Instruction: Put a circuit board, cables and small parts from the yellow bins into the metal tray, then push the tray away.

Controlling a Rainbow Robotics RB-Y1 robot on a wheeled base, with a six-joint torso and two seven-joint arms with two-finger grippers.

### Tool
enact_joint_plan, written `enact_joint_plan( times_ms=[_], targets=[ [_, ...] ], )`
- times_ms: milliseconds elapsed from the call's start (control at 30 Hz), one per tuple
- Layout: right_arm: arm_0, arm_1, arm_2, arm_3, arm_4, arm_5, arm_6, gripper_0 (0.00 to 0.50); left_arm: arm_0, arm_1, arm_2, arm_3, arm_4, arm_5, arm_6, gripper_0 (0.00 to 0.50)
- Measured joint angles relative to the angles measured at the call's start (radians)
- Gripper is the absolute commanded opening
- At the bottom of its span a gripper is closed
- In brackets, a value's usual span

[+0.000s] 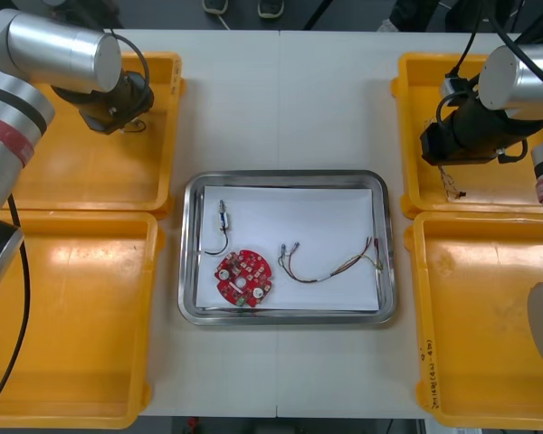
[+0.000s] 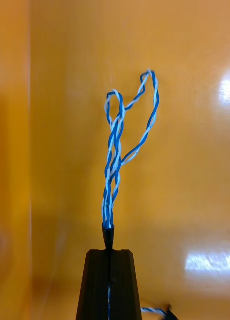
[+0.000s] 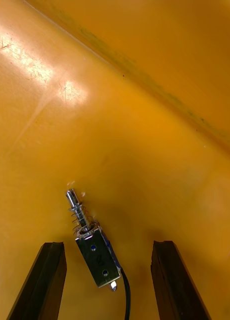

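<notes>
- Two claws pick at once; the metal tray (image 1: pixel 192 253) in the middle of the counter (image 1: pixel 281 108) already holds a circuit board (image 1: pixel 243 279).
- Right claw (image 2: pixel 109 252), over the yellow bin (image 1: pixel 507 185) at the far right corner, is clenched on a blue and white cable (image 2: pixel 115 150).
- Left claw (image 3: pixel 109 245), in the far left corner bin (image 1: pixel 81 172), stands released around a small metal part (image 3: pixel 97 255).
- Next, I think: left closes, both lift over bin walls; the tray's far right is bare.

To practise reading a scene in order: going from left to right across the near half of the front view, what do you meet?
First the near-left yellow bin → the metal tray at its left rim → round red circuit board → red and yellow cable → near-right yellow bin.
</notes>
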Motion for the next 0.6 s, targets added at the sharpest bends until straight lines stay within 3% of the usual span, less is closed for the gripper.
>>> enact_joint_plan(
  times_ms=[400, 433, 467, 500, 600],
  targets=[
    [0.004, -0.022, -0.056, -0.244, -0.022, 0.267, 0.0, 0.0, -0.01, -0.001, -0.039, 0.056, 0.0, -0.078, 0.0, 0.5],
    [0.004, -0.025, -0.056, -0.262, -0.027, 0.289, 0.0, 0.0, -0.011, -0.001, -0.039, 0.056, 0.0, -0.079, 0.0, 0.47],
    [0.005, -0.027, -0.056, -0.28, -0.033, 0.315, 0.0, 0.0, -0.011, -0.001, -0.039, 0.057, 0.0, -0.081, 0.0, 0.167],
    [0.005, -0.029, -0.056, -0.3, -0.039, 0.336, 0.0, 0.0, -0.011, -0.001, -0.039, 0.057, 0.0, -0.082, 0.0, 0.002],
    [0.005, -0.036, -0.056, -0.363, -0.072, 0.371, 0.0, 0.0, -0.011, -0.001, -0.039, 0.058, 0.0, -0.083, 0.0, 0.0]
  ],
)
